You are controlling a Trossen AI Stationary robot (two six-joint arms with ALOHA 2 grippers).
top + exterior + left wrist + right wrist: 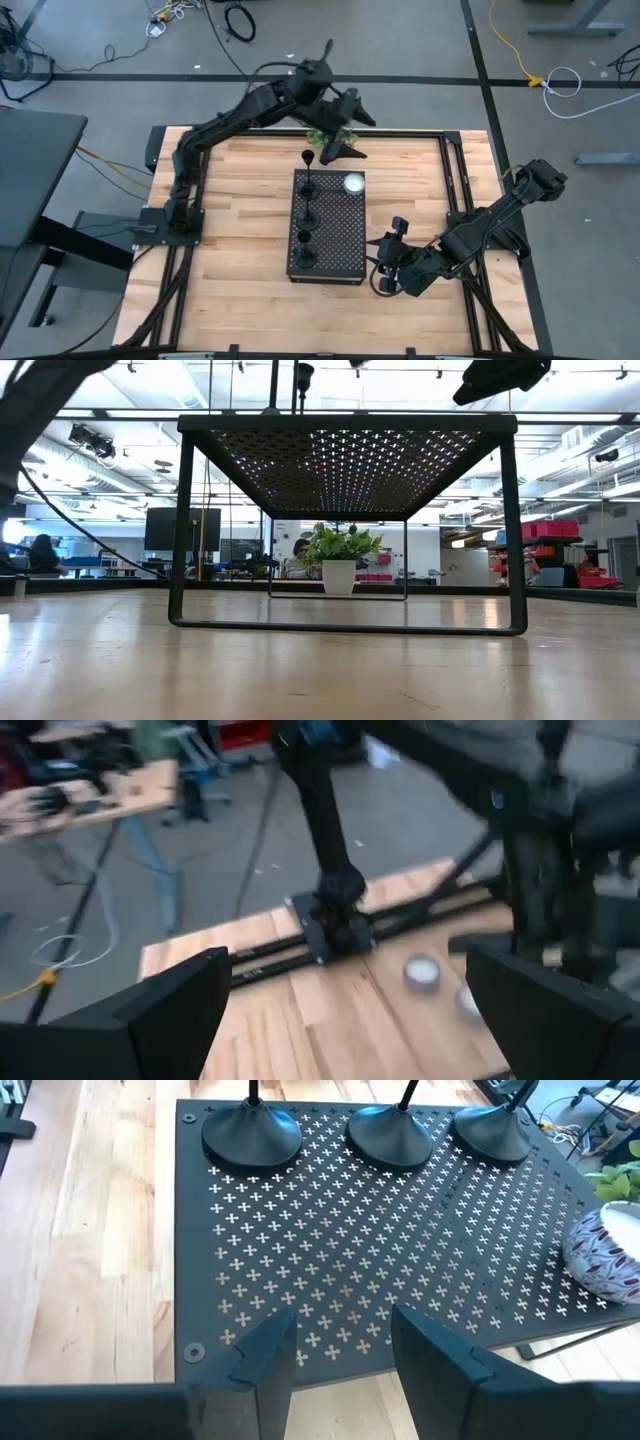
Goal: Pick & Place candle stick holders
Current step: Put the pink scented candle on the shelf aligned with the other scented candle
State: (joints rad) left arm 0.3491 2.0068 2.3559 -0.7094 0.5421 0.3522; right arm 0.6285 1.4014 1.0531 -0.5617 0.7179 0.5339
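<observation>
Three black candle stick holders point(307, 225) stand by their round bases in a row along the left side of the black perforated box's top point(335, 235). Their bases show in the right wrist view point(251, 1135), point(392, 1135), point(492, 1130). My right gripper point(385, 272) is open and empty beside the box's near right corner; in its own wrist view point(345, 1355) the fingers stand over the box's edge. My left gripper point(340, 150) is raised at the table's far edge, near a small plant, and it is open and empty in its wrist view point(340, 1020).
A white round candle point(354, 183) sits on the box's far right corner. A green plant in a white pot point(340, 560) stands at the far edge, behind the box. Two small white round candles point(422, 972) lie on the wood. Bare wood lies left and right of the box.
</observation>
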